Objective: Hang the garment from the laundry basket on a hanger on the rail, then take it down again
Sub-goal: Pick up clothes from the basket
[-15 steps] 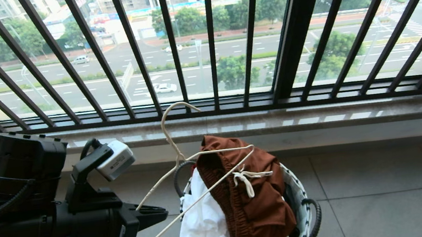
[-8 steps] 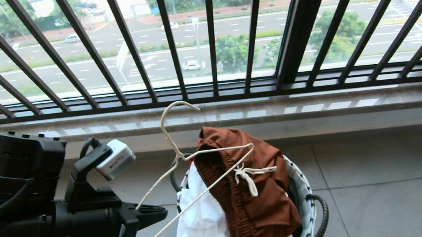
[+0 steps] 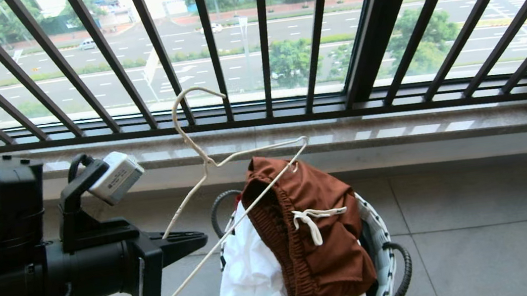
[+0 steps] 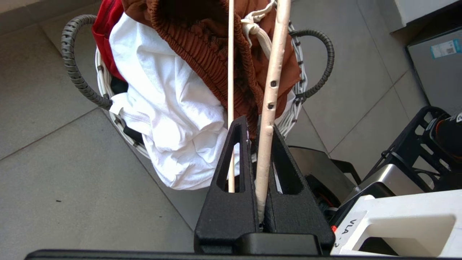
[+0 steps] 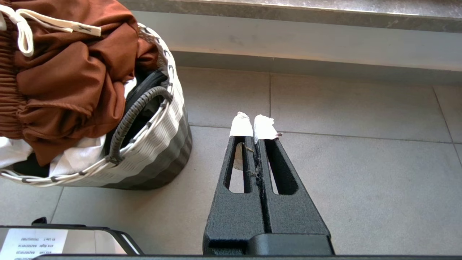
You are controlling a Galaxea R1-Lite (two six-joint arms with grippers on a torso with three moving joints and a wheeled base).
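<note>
The garment (image 3: 322,242), rust-brown shorts with a white drawstring, lies heaped on top of the laundry basket (image 3: 384,254) on the floor. My left gripper (image 3: 199,238) is shut on one shoulder wire of the cream hanger (image 3: 188,198), left of the basket. The hanger's hook points up toward the window, and its far end stands at the top of the shorts. The left wrist view shows the hanger (image 4: 270,101) clamped in the left gripper (image 4: 258,126), above the garment (image 4: 202,39) and basket (image 4: 101,72). My right gripper (image 5: 252,124) is shut and empty, low beside the basket (image 5: 158,144). The rail is out of view.
A white cloth (image 3: 255,281) spills over the basket's near side under the shorts. Black window bars (image 3: 259,41) and a stone sill (image 3: 394,133) run along the far side. Grey floor tiles (image 3: 484,241) lie to the right of the basket.
The hanger has risen and tipped: its hook stands higher and its far end has lifted from the shorts' front to their top. The view first tilted down slightly. The right gripper has stayed still.
</note>
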